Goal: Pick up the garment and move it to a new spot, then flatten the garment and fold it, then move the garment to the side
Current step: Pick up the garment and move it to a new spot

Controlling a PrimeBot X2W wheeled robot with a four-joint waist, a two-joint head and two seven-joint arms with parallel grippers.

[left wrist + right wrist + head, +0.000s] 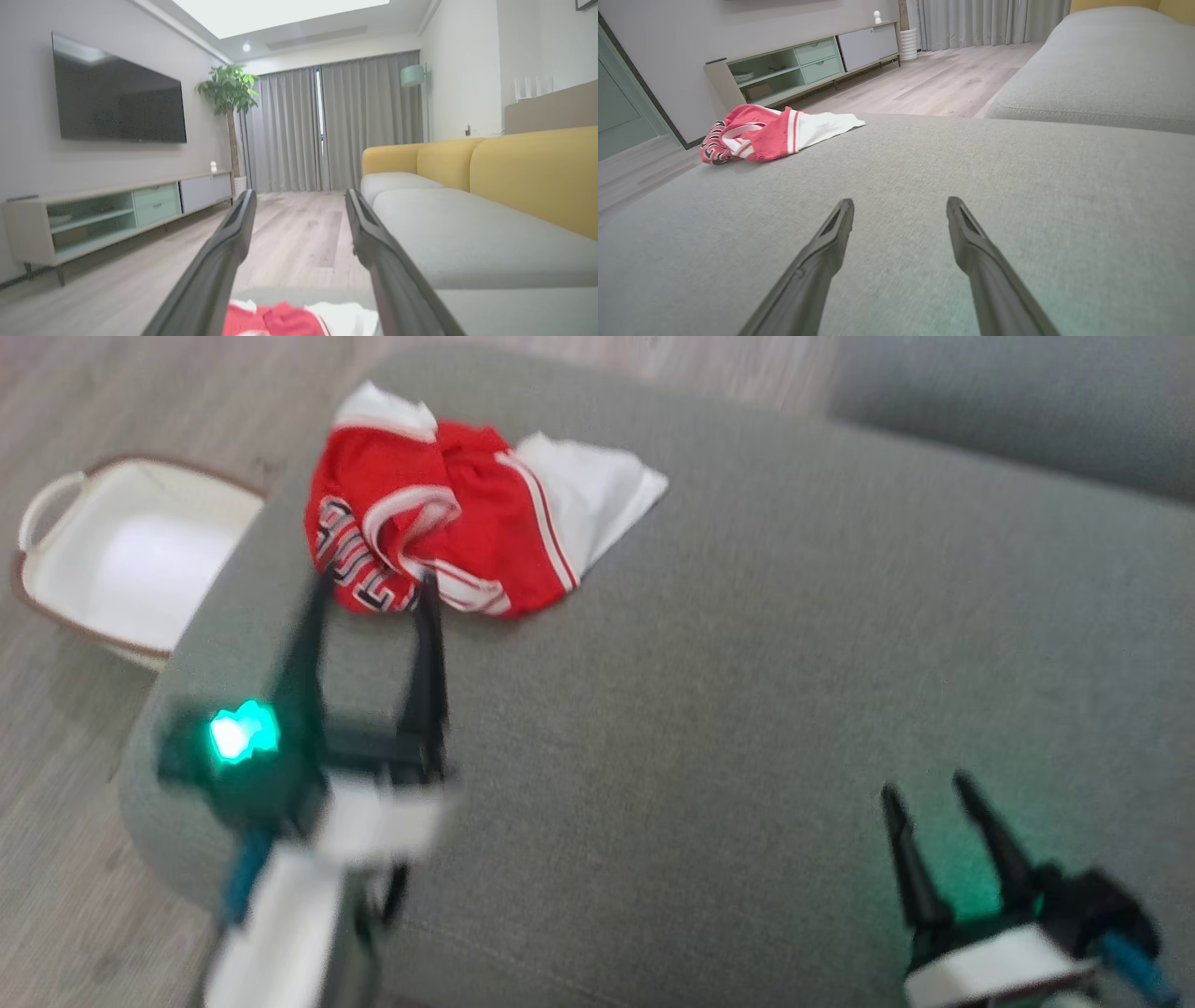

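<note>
Your crumpled red-and-white fabric jersey [448, 523] lies at eleven o'clock on the grey upholstered sofa cushion [747, 663]. Your left gripper [373, 583], spread wide and empty, points at its near edge. Your right gripper [926, 787], at five o'clock, gapes empty too.

Head view looks down on sofa seat [747, 709]; wrist views look low across it; all share garment [448, 523].

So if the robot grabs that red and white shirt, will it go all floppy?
Probably floppy: the shirt lies crumpled in soft folds, so it would likely hang and unfurl. It looks thin, so probably light. Pushed, it would likely bunch up on the grey cushion rather than slide.
</note>
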